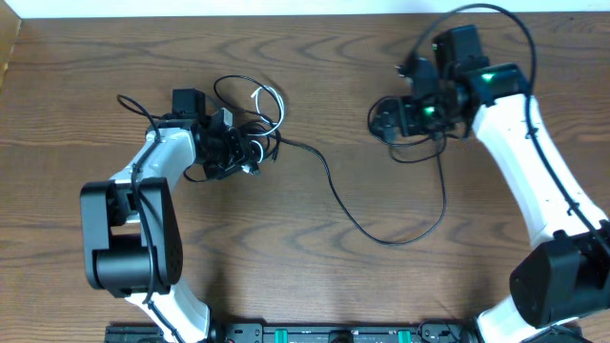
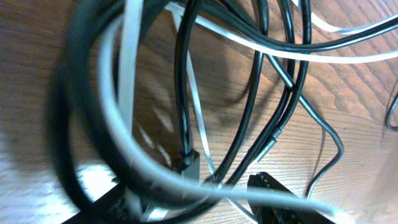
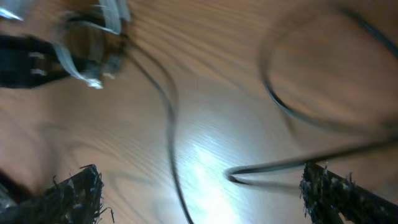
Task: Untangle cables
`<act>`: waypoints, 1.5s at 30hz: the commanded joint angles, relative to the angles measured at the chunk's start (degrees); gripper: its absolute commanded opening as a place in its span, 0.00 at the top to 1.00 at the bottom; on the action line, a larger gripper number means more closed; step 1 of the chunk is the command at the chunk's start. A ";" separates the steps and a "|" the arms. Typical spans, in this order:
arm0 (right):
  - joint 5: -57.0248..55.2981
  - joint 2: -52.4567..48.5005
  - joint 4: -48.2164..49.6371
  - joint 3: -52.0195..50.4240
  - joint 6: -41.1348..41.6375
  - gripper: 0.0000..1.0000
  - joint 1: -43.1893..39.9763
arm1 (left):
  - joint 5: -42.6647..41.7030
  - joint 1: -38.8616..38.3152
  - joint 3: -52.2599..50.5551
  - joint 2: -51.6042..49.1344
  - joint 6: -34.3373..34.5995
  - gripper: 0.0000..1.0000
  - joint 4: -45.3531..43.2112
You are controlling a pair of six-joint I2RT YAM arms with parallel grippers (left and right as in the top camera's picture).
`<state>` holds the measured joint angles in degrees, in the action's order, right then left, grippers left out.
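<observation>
Two robot arms at a wooden table (image 1: 286, 286) with tangled cables.
The left gripper (image 1: 238, 148) sits inside the knot of thin black cable (image 1: 343, 205) and shorter white cable (image 1: 272, 100), upper left of centre; its grip cannot be told. The black cable curves down, right, then up to a loop at the right gripper (image 1: 386, 119), whose jaws stand wide apart.

black cable (image 1: 333, 188) bunched at left, trailing right, white cable (image 1: 270, 98) looped inside
</observation>
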<state>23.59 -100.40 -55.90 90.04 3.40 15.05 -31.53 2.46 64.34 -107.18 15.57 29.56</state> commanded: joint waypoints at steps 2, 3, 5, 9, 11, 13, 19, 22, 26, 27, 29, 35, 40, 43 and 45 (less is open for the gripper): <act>6.08 -0.90 7.58 -1.03 -1.07 0.01 5.97 | 6.69 0.09 1.60 3.08 0.63 0.45 0.85; 6.03 -1.20 9.31 -1.07 -1.05 0.01 7.19 | 8.26 0.09 1.60 3.08 1.46 0.45 1.11; 5.14 -2.23 13.49 -1.11 -0.04 0.02 10.08 | 12.33 0.22 1.60 3.08 3.50 0.45 1.66; 1.09 -5.57 21.53 -1.11 2.29 0.03 15.32 | 12.98 1.40 1.62 3.23 4.52 0.44 2.10; -1.73 -9.22 27.45 -1.11 3.45 0.04 18.84 | 12.98 3.02 1.62 3.67 5.11 0.44 2.89; -2.32 -11.85 31.43 -1.11 3.43 0.05 20.63 | 12.98 4.46 1.62 4.04 5.16 0.44 3.26; -2.29 -21.46 47.45 -1.11 3.43 0.15 25.27 | 13.03 9.22 1.53 4.09 7.69 0.44 4.04; -2.27 -25.18 53.72 -1.11 3.45 0.19 26.58 | 13.22 9.70 1.53 4.09 8.46 0.44 4.02; -2.27 -29.51 59.98 -1.11 3.45 0.27 28.15 | 13.22 9.68 1.53 4.09 8.57 0.44 4.00; -2.29 -30.18 60.61 -1.11 3.48 0.29 28.46 | 13.22 9.68 1.53 4.09 8.57 0.44 3.98; -2.29 -31.21 60.89 -1.11 3.45 0.34 28.98 | 13.20 9.68 1.53 4.09 8.81 0.44 3.98; -1.90 -30.86 59.32 -1.11 7.26 0.99 28.96 | 13.20 9.62 1.53 4.09 8.98 0.44 3.96; 6.45 -26.67 53.66 -1.11 9.75 0.99 26.91 | 13.20 9.62 1.51 4.09 8.98 0.44 3.98; 10.25 -23.06 48.13 -1.11 9.88 0.99 25.57 | 13.11 9.62 1.46 4.09 10.36 0.43 4.00; 10.16 -21.38 46.07 -1.11 9.84 0.99 25.27 | 11.65 9.62 1.40 4.09 11.15 0.40 4.00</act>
<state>30.11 -126.91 -8.34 88.75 12.27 41.15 -18.96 12.16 64.42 -104.25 24.82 33.30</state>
